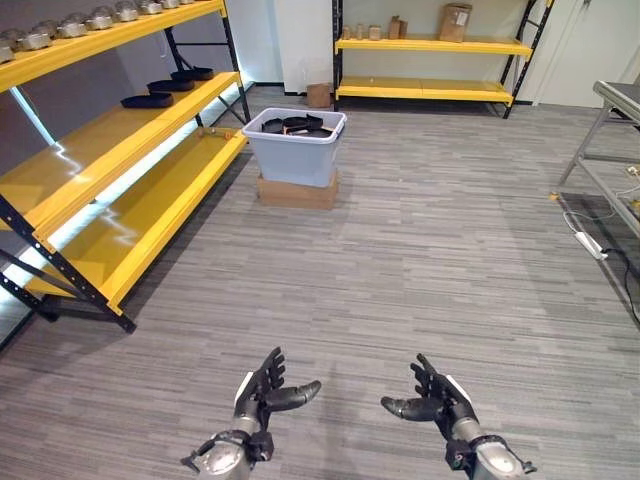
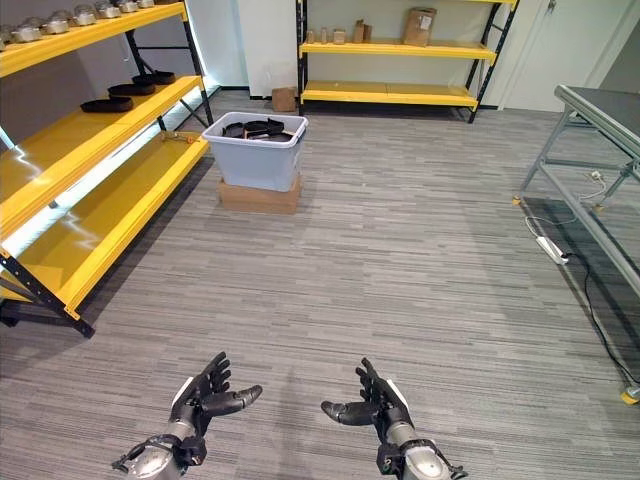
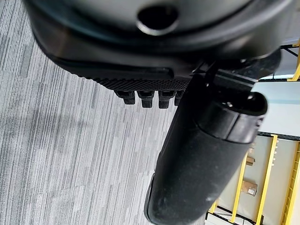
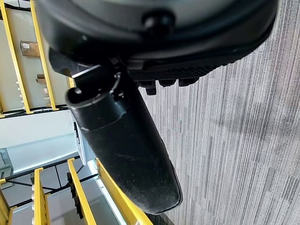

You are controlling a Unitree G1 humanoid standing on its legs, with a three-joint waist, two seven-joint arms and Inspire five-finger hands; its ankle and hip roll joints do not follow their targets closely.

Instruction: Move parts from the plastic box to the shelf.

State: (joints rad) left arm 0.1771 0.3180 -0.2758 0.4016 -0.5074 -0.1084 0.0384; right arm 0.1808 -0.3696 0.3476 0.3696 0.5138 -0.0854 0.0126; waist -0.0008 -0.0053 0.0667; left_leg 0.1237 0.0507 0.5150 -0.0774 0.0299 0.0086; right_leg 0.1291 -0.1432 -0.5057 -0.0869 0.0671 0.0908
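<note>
Left hand (image 1: 262,392) and right hand (image 1: 432,398) relaxed, fingers spread, empty, high over floor | black parts (image 1: 297,124) piled in plastic box (image 1: 294,148), well ahead beside shelf (image 1: 120,170) | likely rigid, light, shallow; best pinched at rim.

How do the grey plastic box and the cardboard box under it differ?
The plastic box is pale grey, open on top and holds dark parts; the cardboard box is brown, closed and flat. The plastic box is taller and flares toward its rim; the cardboard box is low and straight-sided. Both stand beside the yellow shelf.
</note>
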